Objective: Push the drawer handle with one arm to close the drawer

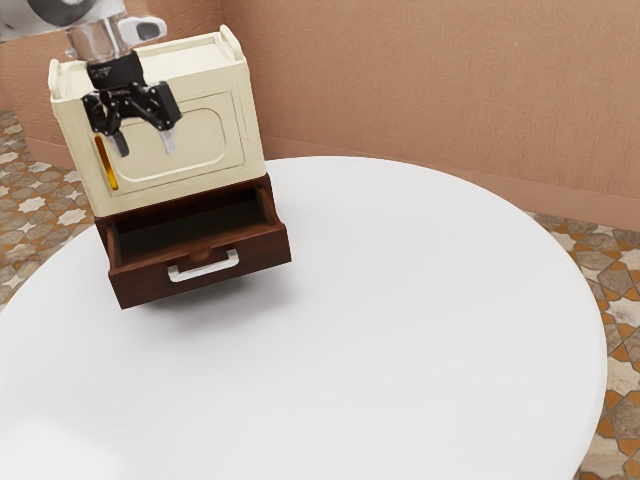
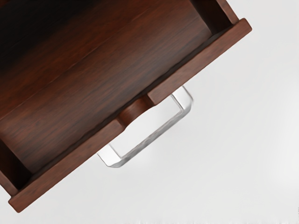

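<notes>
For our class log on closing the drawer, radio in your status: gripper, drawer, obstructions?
Gripper open, above drawer, off handle. Drawer pulled out, inside bare. Nothing seen in front of handle.

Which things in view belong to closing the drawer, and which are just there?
For the job:
dark wooden drawer, pulled out
silver bow handle on its front
black two-finger gripper

Just there:
cream cabinet front
gold upright handle
round white table
</notes>
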Controlling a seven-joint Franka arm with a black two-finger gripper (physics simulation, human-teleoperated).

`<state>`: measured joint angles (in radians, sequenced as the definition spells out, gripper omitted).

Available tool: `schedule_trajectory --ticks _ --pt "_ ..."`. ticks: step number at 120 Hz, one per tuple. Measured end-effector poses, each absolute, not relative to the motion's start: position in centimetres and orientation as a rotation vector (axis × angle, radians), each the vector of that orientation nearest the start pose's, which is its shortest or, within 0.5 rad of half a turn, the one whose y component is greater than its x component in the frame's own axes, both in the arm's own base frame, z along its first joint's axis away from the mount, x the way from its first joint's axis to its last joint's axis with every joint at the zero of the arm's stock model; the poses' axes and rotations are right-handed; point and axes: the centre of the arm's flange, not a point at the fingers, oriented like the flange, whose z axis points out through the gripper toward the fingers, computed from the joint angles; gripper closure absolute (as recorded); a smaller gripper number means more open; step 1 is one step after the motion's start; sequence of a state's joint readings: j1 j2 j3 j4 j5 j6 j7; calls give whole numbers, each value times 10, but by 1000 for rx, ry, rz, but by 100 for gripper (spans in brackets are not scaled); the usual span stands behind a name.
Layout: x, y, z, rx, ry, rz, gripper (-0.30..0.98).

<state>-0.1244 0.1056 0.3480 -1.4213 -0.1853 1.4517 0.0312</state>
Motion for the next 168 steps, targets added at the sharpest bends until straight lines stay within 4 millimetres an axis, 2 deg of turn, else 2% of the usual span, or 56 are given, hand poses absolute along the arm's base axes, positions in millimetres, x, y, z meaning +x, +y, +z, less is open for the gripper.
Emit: schedule_trajectory --ticks 10,16,18,27,34,40,51,63,70,76,86,92,98,118,130,161,168 --pt "558 100 638 -3288 -300 61 0" --pt "555 106 632 -3288 -321 86 0" --pt "548 105 629 -3296 -318 96 0" --pt "483 85 623 -3289 -298 94 1" --pt "468 58 613 -3255 -266 89 3" --pt "480 45 589 -3240 -266 124 7" --pt "516 17 537 -3230 -256 189 16" --pt "540 0 499 -3212 -302 226 27" --pt "546 -6 486 -3201 -338 226 31" --pt "542 -10 475 -3189 -369 240 33" --pt "513 -19 465 -3170 -435 236 37" --pt "496 -31 464 -3155 -493 212 38" --pt "489 -42 460 -3142 -567 192 39" --pt "491 -19 434 -3101 -872 172 45" --pt "496 -11 428 -3087 -995 131 48" --pt "518 12 409 -3025 -1111 16 58" --pt "530 16 409 -3029 -1112 -9 61"
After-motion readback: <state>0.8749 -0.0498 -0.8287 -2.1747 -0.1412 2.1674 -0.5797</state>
